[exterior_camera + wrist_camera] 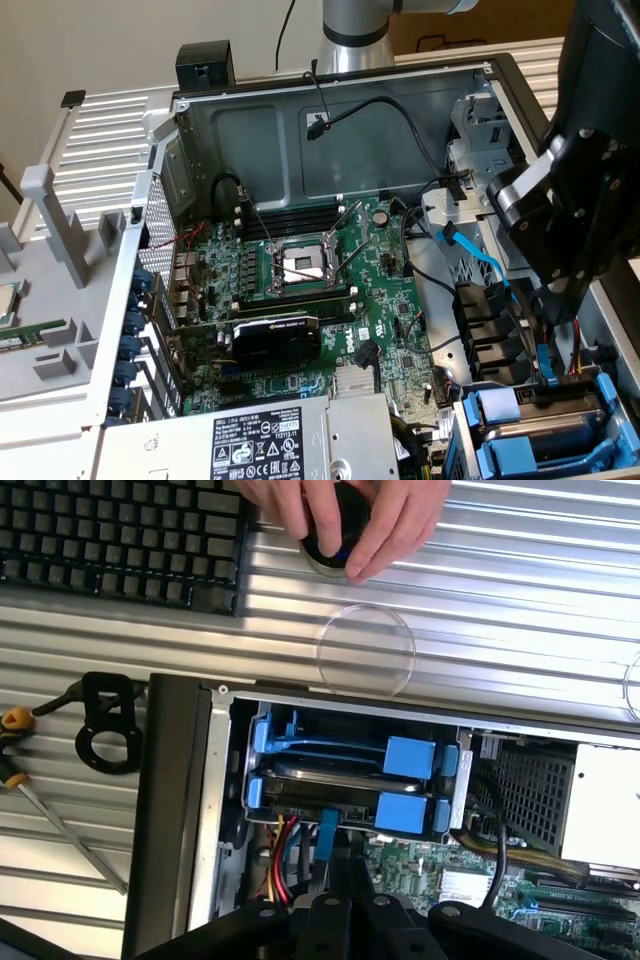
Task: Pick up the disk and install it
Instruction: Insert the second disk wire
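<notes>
The disk (318, 778) stands on edge in the drive bay at the corner of the open computer case, its silver-metal face framed by bright blue rails (405, 815). In the exterior view the disk (558, 428) sits at the lower right, between blue brackets. My black gripper (330, 868) stands right at the disk's edge, shut, with a narrow blue strip (327, 832) running from the disk to its fingertips; whether the strip is pinched I cannot tell. In the exterior view my gripper (548, 378) comes down from the right onto the bay.
A person's hand (345, 515) holds a round black object beside a keyboard (120, 540). A screwdriver (45, 805) and a black ring (105, 742) lie outside the case. The grey power supply (260, 440), graphics card (275, 340), motherboard (300, 262) and blue cable (475, 258) crowd the case.
</notes>
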